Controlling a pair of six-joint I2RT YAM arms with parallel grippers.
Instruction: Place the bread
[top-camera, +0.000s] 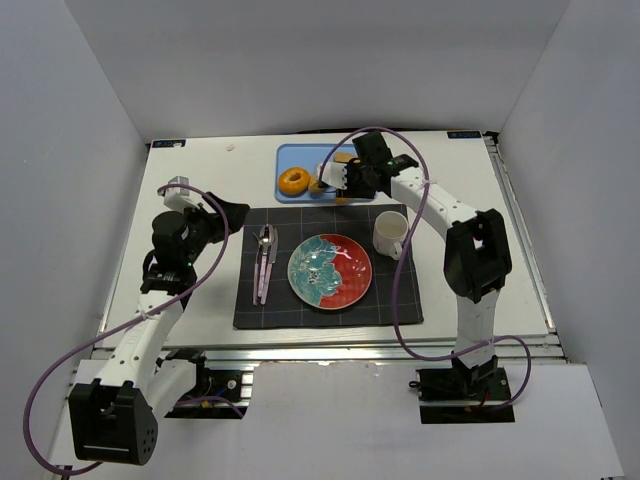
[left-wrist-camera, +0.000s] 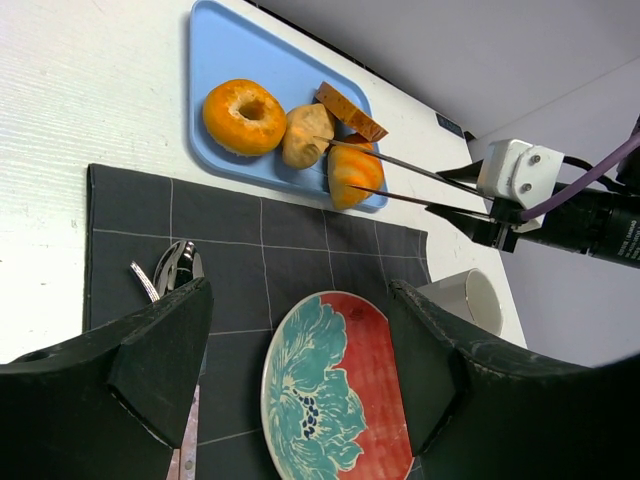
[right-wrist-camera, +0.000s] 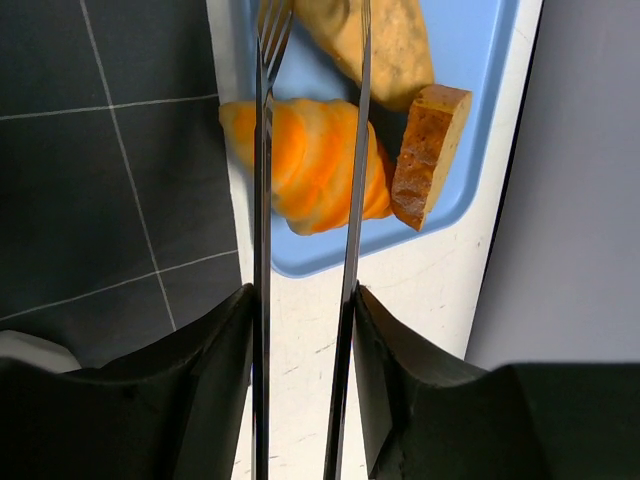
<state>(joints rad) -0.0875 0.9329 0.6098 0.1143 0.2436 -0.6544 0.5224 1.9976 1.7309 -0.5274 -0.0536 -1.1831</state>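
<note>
The bread (left-wrist-camera: 305, 135), a plain tan roll, lies on the blue tray (left-wrist-camera: 222, 60) between a donut and a croissant; it also shows in the right wrist view, bread (right-wrist-camera: 390, 40), and from above, bread (top-camera: 320, 185). My right gripper (right-wrist-camera: 303, 300) is shut on metal tongs (right-wrist-camera: 352, 180), one arm against each finger. The tongs' arms pass over the croissant (right-wrist-camera: 310, 165), spread apart, and their tips reach the near end of the bread. My left gripper (left-wrist-camera: 300, 300) hangs open and holds nothing, well left of the plate (left-wrist-camera: 340, 400).
A glazed donut (left-wrist-camera: 245, 115) and a toast slice (left-wrist-camera: 350, 110) share the tray. On the dark placemat (top-camera: 325, 300) are the floral plate (top-camera: 330, 270) and cutlery (top-camera: 265, 260). A white mug (top-camera: 390, 235) stands right of the plate.
</note>
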